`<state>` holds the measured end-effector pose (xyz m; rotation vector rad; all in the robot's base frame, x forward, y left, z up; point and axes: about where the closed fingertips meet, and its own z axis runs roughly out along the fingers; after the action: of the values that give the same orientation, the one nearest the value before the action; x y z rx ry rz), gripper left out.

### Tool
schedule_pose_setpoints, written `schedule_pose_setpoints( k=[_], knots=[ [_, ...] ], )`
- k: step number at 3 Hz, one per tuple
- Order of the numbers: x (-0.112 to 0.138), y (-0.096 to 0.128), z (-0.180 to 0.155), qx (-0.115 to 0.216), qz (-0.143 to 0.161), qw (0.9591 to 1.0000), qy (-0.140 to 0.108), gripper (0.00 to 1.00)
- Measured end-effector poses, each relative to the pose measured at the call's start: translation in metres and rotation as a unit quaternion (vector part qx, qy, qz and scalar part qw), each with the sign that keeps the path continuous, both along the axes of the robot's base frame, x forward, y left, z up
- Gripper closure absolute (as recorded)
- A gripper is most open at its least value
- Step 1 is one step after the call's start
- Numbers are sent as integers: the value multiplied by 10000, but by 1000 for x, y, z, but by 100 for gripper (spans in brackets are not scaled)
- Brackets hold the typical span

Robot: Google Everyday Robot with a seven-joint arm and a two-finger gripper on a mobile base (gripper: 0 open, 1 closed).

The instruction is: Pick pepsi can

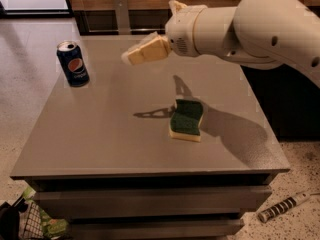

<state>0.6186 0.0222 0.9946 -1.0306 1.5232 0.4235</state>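
While it is being held in the air over the grey table, the gripper is being shown above and to the left of the green-and-yellow sponge, well apart from it, with its cream tip being pointed leftward. It is released, not clenched. The white arm behind it is being extended in from the right, passing above and behind the sponge, and its shadow is being cast on the tabletop just left and right of the sponge.

The pepsi can is being left standing on the tabletop far to the left of the sponge and further back, well apart from it and from the gripper. It is being shown upright: its long axis is running vertically, its silver top is being turned upward, and its round logo is being faced toward the camera.

Below and right of the sponge, a striped rod is lying on the speckled floor.
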Motion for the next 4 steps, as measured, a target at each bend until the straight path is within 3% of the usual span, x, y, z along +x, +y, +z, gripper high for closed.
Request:
schedule_pose_setpoints(
  k=[2, 4],
  knots=[
    [43, 69, -68, 378, 348, 9985, 162, 0],
    [57, 141, -96, 774, 816, 9926, 449, 0]
  ],
)
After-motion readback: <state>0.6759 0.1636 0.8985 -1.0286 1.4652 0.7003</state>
